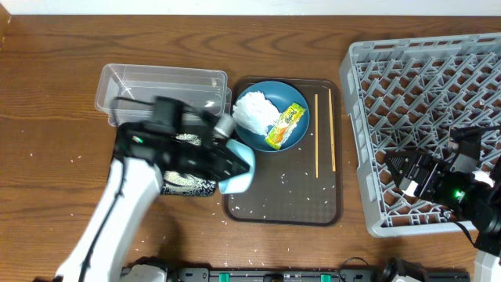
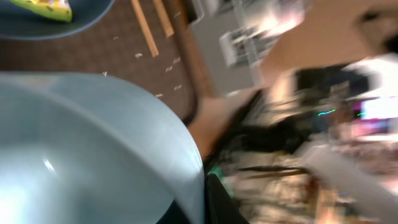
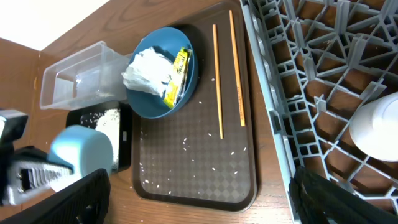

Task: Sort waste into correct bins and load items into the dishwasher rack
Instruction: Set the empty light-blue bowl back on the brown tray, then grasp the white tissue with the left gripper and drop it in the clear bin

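My left gripper (image 1: 233, 166) is shut on the rim of a pale blue-green cup (image 1: 243, 171), held tilted over the left edge of the brown serving tray (image 1: 282, 207). The cup fills the left wrist view (image 2: 81, 149), which is blurred, and shows in the right wrist view (image 3: 81, 149). The blue plate (image 1: 296, 141) holds crumpled white tissue (image 1: 252, 111) and a yellow-green wrapper (image 1: 286, 125). Two chopsticks (image 1: 316, 137) lie right of it. My right gripper (image 3: 199, 205) is open over the grey rack (image 1: 423, 86), where a white bowl (image 3: 376, 130) sits.
A clear tub (image 1: 156, 86) stands left of the plate. In front of it is a black tray (image 1: 188, 186) holding white rice. Loose rice grains (image 1: 274, 205) lie on the brown tray and on the wooden table around it.
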{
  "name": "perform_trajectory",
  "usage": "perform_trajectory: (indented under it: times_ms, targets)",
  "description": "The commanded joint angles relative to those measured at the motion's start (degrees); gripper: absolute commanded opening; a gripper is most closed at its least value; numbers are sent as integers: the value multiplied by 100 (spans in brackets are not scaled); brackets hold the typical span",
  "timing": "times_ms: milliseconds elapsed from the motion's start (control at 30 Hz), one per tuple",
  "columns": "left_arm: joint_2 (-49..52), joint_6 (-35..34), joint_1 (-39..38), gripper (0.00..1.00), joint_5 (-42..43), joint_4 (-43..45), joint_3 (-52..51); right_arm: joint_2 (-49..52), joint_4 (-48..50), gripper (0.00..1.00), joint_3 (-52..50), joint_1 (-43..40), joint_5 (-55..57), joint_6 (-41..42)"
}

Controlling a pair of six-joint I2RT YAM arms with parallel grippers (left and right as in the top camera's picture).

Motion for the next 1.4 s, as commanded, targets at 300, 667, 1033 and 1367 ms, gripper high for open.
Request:
perform_trajectory:
  times_ms: [300, 667, 1033, 1367]
  targets:
    - [1012, -2269, -3427, 11, -5237, 1217, 94, -13, -13, 91, 57, 59, -2, -79]
    - [1327, -2243, -3589, 46, -5224, 1016, 804, -13, -15, 92, 57, 59, 155, -79]
    - [1622, -833, -2645, 72, -6422, 1508, 1631, -13, -20, 92, 57, 59, 192, -79]
    - [3348, -726, -1738, 82, -5925, 2747, 1631, -13, -44, 92, 55, 59, 190, -79]
